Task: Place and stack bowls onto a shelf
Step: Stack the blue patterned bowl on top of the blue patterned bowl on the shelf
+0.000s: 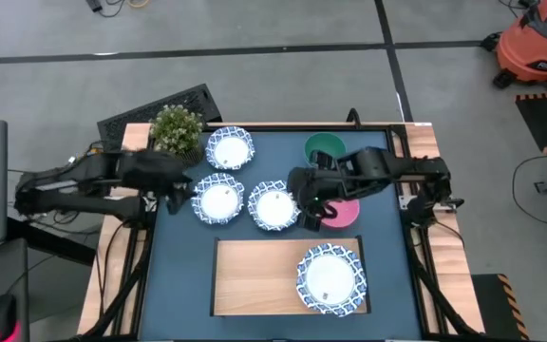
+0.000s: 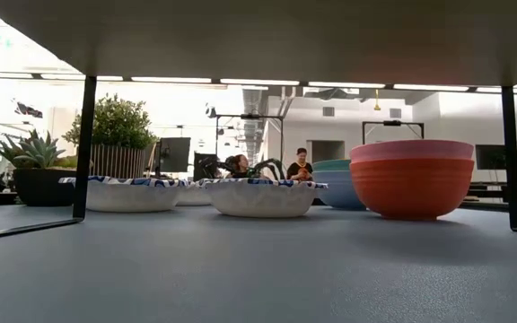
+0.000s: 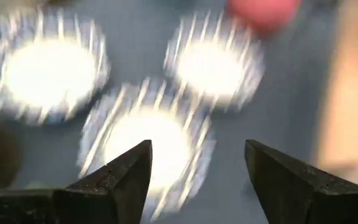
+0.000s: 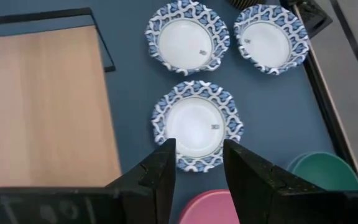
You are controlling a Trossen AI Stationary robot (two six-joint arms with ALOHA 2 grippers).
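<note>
High view: one white, blue-rimmed bowl sat on the light-wood rectangular shelf; three matching patterned bowls clustered on the dark blue table near a small potted plant. Plain green bowl and pink-red bowl lay beside the right gripper; left gripper hovered by the cluster.

Low view: pink-red bowl stood right of the patterned bowls.

Left wrist view: left gripper spread wide above blurred patterned bowls.

Right wrist view: right gripper parted, empty, over a patterned bowl.
</note>
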